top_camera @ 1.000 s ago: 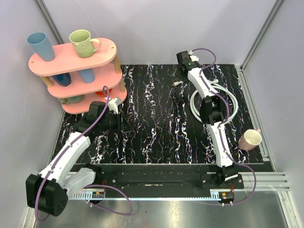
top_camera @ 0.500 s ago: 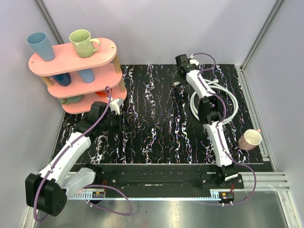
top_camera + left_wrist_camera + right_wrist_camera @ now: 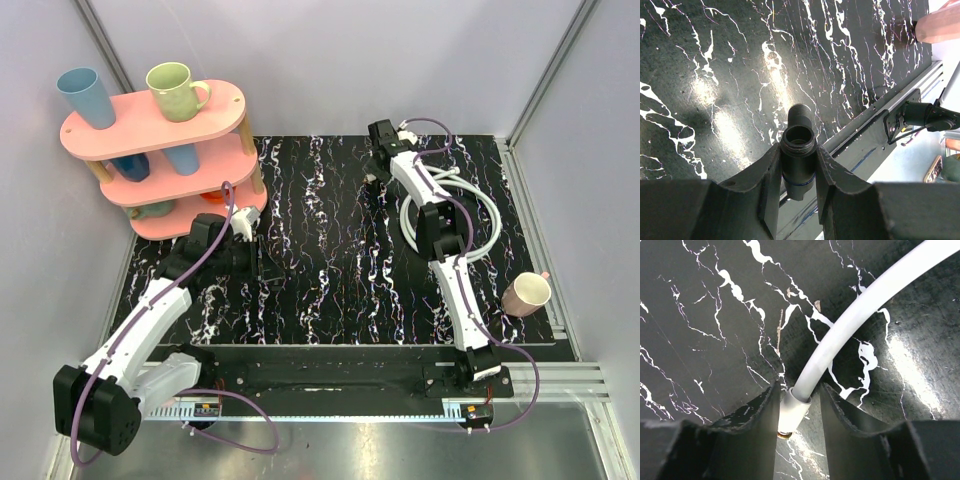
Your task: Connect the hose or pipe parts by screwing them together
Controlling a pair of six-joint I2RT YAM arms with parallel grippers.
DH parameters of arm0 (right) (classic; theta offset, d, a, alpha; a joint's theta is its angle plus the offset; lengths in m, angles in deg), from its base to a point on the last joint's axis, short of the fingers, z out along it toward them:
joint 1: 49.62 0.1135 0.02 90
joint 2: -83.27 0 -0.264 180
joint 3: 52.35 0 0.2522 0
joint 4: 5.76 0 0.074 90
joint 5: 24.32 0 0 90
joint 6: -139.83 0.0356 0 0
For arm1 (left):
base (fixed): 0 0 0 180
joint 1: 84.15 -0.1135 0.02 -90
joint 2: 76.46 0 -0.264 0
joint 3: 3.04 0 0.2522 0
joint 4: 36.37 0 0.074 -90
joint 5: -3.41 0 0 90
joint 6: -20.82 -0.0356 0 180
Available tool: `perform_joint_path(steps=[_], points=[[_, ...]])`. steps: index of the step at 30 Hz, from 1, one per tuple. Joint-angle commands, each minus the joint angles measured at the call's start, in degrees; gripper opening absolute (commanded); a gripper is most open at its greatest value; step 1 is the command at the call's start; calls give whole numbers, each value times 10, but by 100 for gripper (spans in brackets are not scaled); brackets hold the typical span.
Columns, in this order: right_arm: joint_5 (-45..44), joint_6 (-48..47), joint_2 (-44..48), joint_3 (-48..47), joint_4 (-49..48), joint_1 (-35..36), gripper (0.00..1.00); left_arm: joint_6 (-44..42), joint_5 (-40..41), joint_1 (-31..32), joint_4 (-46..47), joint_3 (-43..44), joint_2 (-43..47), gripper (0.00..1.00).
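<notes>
We saw the left gripper [image 3: 797, 152] closed on a black fitting [image 3: 798, 136]. The fitting stood between its fingers with the round mouth toward the wrist camera and a threaded end behind. From above, this gripper was over the desk [image 3: 330, 270], just in front of the pink shelf [image 3: 215, 100].

The right gripper [image 3: 797, 390] was at the far side of the desk. Its jaws stood on both sides of the white end piece [image 3: 792, 412] of the hose [image 3: 865, 300]. A thin gap showed at one side, so the gripper was open and did not clamp the piece. The rest of the hose lay in a coil on the desk under the right arm.

On the top board of the shelf stood a blue cup [image 3: 82, 97] and a green mug [image 3: 175, 90]. The lower boards carried more cups, partly hidden. A pink mug [image 3: 527, 293] was near the right edge of the desk, and its mouth showed a pale inside. We could not tell what was in the other cups.
</notes>
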Motion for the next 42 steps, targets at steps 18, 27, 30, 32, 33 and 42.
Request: perform_joint_path(steps=[18, 27, 30, 32, 33, 42], points=[[114, 84, 304, 490, -242, 90, 36, 6, 12, 3, 24, 9, 23, 0], [119, 153, 406, 663, -346, 154, 39, 12, 68, 2, 5, 12, 34, 0], [147, 204, 427, 709, -388, 164, 40, 14, 87, 3, 1, 11, 45, 0], [155, 233, 440, 760, -430, 173, 41, 17, 97, 2, -1, 11, 51, 0], [154, 254, 451, 771, -466, 182, 41, 18, 108, 3, -3, 13, 52, 0], [153, 200, 504, 778, -475, 207, 53, 35, 165, 2, -23, 19, 53, 0]])
